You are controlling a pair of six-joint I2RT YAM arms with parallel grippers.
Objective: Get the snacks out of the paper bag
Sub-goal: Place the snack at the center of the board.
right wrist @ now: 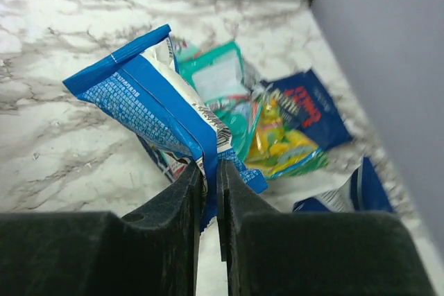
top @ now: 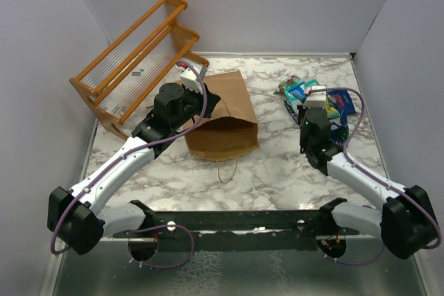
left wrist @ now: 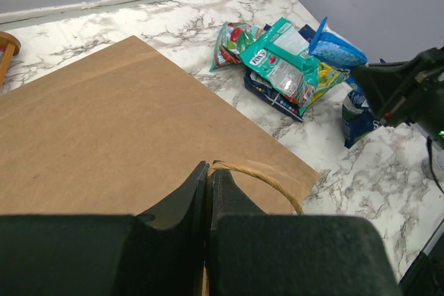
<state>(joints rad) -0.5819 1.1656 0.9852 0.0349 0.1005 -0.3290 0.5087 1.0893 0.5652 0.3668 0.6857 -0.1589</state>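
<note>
The brown paper bag (top: 225, 116) is held open on the marble table; it fills much of the left wrist view (left wrist: 118, 123). My left gripper (top: 196, 82) sits over it, shut on the bag's twisted paper handle (left wrist: 267, 179), fingertips together (left wrist: 209, 168). Snacks lie in a pile (top: 298, 91) to the right: teal-green (left wrist: 281, 57), yellow (right wrist: 284, 140) and dark blue (right wrist: 305, 105) packets. My right gripper (top: 316, 102) is shut (right wrist: 210, 164) on a blue and white snack packet (right wrist: 152, 102), held just above the pile; it also shows in the left wrist view (left wrist: 336, 46).
An orange wooden rack (top: 135, 60) stands tilted at the back left. Grey walls close in the table on three sides. Another blue packet (right wrist: 347, 195) lies near the right wall. A loose bag handle (top: 227, 169) points toward the near edge.
</note>
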